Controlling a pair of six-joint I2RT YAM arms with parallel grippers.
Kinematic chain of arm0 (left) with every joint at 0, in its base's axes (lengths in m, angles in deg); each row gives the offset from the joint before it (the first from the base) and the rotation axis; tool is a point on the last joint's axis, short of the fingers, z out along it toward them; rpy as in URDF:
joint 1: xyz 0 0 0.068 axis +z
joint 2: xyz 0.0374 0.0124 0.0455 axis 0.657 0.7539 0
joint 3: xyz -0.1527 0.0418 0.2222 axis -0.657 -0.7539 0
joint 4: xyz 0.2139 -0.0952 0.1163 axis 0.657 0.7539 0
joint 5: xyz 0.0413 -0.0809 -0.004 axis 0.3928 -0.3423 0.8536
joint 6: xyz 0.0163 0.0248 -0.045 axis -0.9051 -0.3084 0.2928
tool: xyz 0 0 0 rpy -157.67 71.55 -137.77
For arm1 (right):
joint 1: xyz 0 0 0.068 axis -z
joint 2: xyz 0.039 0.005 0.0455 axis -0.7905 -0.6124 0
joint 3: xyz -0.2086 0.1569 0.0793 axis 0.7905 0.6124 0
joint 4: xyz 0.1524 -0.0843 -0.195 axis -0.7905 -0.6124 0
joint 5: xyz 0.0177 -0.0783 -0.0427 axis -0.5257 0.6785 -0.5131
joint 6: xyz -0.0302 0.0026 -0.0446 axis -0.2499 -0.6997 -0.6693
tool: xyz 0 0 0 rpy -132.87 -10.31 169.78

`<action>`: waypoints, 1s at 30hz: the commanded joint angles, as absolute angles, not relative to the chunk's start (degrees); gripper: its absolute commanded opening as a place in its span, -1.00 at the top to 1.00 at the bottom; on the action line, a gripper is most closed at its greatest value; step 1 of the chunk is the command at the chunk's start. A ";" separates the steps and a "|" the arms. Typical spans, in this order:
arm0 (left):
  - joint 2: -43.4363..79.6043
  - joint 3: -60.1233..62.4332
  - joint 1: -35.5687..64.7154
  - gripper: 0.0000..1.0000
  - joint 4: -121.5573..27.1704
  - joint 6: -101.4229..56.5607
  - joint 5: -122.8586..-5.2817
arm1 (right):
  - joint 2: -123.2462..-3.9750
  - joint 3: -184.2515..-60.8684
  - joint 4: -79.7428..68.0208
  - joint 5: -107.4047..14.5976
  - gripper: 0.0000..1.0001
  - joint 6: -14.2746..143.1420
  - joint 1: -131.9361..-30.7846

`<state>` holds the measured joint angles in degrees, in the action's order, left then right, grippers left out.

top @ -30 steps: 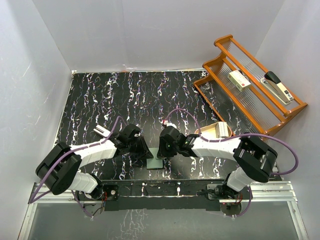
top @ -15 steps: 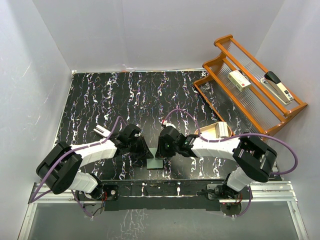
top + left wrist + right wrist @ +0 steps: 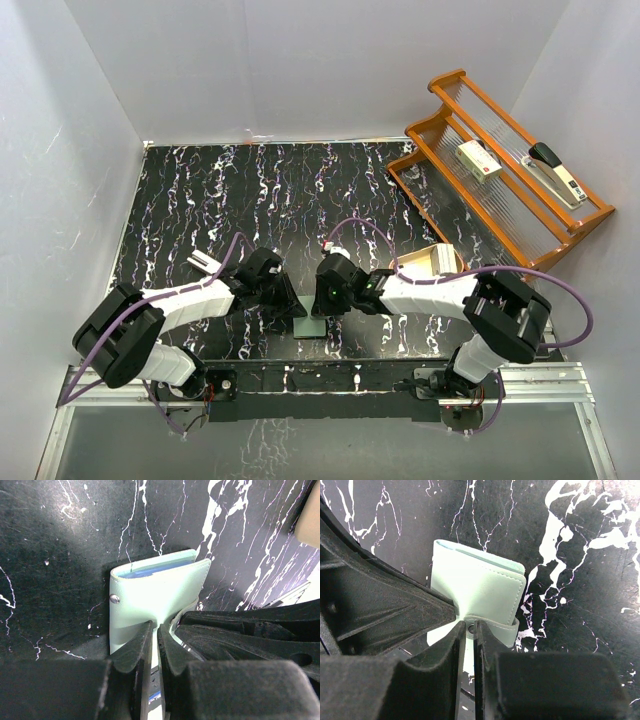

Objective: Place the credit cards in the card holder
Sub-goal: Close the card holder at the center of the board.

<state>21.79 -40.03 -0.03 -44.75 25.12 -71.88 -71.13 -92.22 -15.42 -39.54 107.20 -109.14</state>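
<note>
Folded card holder (image 3: pixel 311 326) sits between my grippers: the left gripper (image 3: pixel 154 628), nearly closed, pinches its edge; the right gripper (image 3: pixel 469 626), equally narrow, nips its snap tab (image 3: pixel 496 624).

From where I stand, the table (image 3: pixel 200 200) has a black top streaked all over with white veins, and plain white walls (image 3: pixel 300 60) close it in on three sides. At the far right corner a wooden rack (image 3: pixel 425 122) sits at an angle, orange-brown, with ribbed clear shelves in steps. On its upper shelf lies a black and cream stapler (image 3: pixel 556 174) and, on the shelf below, a small white box (image 3: pixel 478 161) with a red mark. In front of the rack's low end sits a tan container (image 3: pixel 437 260), pale inside. A small white object (image 3: pixel 203 263) lies left of centre; I can't tell what it is. A metal rail (image 3: pixel 560 375) runs along the near edge.
</note>
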 commanded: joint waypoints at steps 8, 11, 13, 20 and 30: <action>22.83 -40.36 -0.27 0.82 -41.57 24.44 -70.27 | -73.74 -95.66 -19.28 -36.36 0.80 106.83 -112.81; 22.86 -40.29 -0.32 0.82 -41.28 24.49 -70.18 | -74.18 -96.17 -21.16 -34.82 0.81 106.76 -113.65; 22.85 -40.26 -0.32 0.82 -41.07 24.56 -70.09 | -74.30 -96.39 -22.35 -33.77 0.82 106.75 -114.28; 22.92 -40.04 -0.32 0.82 -40.28 24.78 -69.48 | -75.26 -96.10 -24.24 -31.90 0.85 105.15 -115.59; 22.51 -40.38 -0.28 0.82 -40.41 25.49 -69.60 | -78.20 -94.94 -22.64 -33.65 0.87 105.65 -116.40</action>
<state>21.83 -39.97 -0.03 -44.42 25.58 -71.67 -73.40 -96.36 -21.10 -29.70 105.50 -114.38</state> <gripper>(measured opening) 0.088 0.072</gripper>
